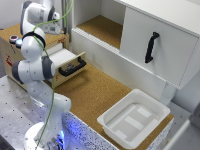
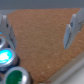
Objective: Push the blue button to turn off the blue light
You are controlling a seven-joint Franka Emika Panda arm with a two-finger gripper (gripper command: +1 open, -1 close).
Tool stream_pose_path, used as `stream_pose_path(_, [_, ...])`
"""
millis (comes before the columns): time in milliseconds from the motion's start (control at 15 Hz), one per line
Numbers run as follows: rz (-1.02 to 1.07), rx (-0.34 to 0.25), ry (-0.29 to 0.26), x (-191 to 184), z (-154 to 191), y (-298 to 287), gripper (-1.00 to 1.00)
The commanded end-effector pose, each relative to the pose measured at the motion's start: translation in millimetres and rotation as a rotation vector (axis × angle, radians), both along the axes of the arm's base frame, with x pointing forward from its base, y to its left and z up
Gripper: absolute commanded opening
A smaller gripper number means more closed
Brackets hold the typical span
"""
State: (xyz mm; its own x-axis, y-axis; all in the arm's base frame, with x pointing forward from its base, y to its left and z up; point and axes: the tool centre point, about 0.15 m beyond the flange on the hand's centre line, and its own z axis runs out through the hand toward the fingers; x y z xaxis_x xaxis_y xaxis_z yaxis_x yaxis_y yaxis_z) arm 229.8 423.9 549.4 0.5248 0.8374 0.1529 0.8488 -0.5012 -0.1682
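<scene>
The blue button [image 2: 5, 56] shows in the wrist view as a small round cap glowing cyan inside a light metal rim, cut off by the picture's edge. It sits on the brown top of the wooden box [image 1: 7, 52]. My gripper [image 2: 38, 44] hangs open above that top with nothing between its fingers [image 2: 71, 31]. The button lies outside the gap, just beyond the other finger [image 2: 6, 27]. In the exterior view the gripper [image 1: 59, 26] is over the box's top, and small round caps [image 1: 13, 39] sit near that top's end at the exterior view's left.
A green round button [image 2: 15, 77] sits close beside the blue one. The box's drawer with a black handle [image 1: 72, 66] stands pulled out. A white cabinet with a black door handle [image 1: 151, 47] is at the right, and a white tray [image 1: 134, 117] sits on the cork table.
</scene>
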Motion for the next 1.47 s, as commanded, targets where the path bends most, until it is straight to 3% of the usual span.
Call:
stream_pose_path(0, [0.105,-0.18,0.036,-28.1,4.4,64.7,-1.0])
stream_pose_path(67, [0.111,-0.168,0.048,-34.2,-0.2,65.7,-1.0])
stream_pose_path(467, [0.125,-0.148,-0.003,-56.0,-24.0,75.0,-1.0])
stream_pose_path(667, [0.126,-0.168,-0.02,-60.4,-34.3,79.6,-1.0])
stream_pose_path(1067, [0.186,-0.111,-0.028,-71.8,-50.1,88.5,-1.0])
stream_pose_path(1400, [0.219,-0.122,0.012,-73.1,-69.2,96.6,-1.0])
